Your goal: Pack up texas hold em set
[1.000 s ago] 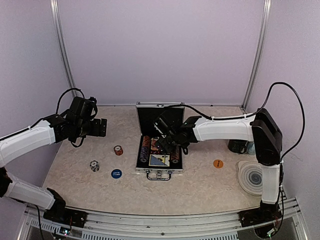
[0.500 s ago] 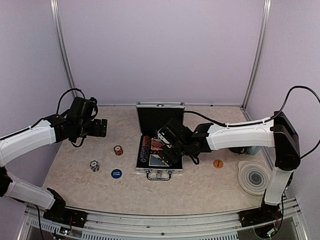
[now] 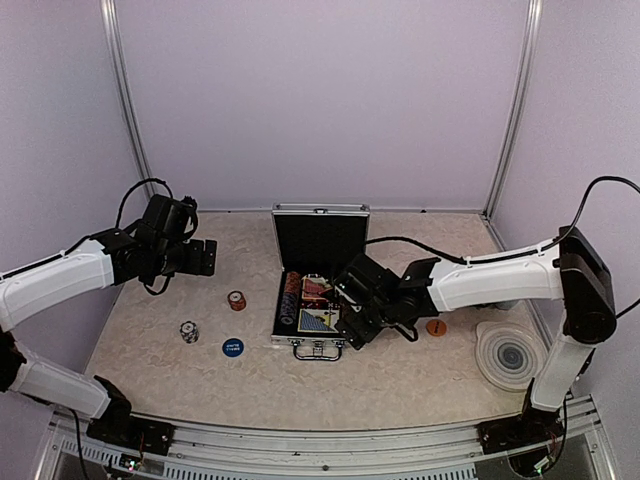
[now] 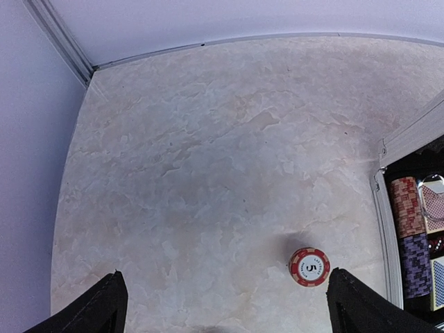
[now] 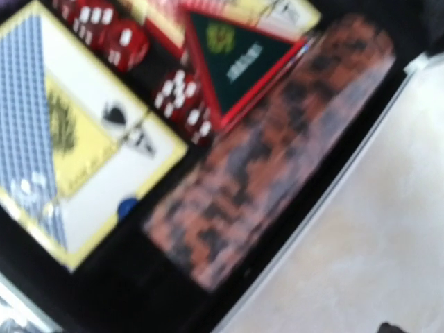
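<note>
Right claw [image 3: 348,322] nearer now, wide open, empty

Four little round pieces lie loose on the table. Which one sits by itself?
The orange disc, alone right of the open case; the red chips, speckled chip and blue disc lie left.

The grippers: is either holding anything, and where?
Nothing is held: the left gripper is open over the table, the right gripper open above the case.

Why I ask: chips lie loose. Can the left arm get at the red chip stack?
Probably yes: the left tool hangs open near the red chip stack, which stands alone on the table, nothing between them.
</note>
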You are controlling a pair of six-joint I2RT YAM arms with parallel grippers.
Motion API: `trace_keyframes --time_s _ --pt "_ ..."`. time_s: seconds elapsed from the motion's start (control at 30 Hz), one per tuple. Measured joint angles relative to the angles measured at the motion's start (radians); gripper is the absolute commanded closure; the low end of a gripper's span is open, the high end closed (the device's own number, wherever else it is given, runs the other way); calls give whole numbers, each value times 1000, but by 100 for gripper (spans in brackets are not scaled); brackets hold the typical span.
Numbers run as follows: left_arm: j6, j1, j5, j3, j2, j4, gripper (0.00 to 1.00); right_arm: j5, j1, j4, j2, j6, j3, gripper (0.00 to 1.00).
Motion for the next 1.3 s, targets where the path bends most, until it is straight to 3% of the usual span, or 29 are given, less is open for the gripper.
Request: trace_keyframes --time_s 0.43,1.3 --pt "0 0 8 0 1 0 1 -110 29 9 -61 -19 -64 3" --pt "0 -3 8 0 14 0 1 -7 18 -37 34 28 -90 1"
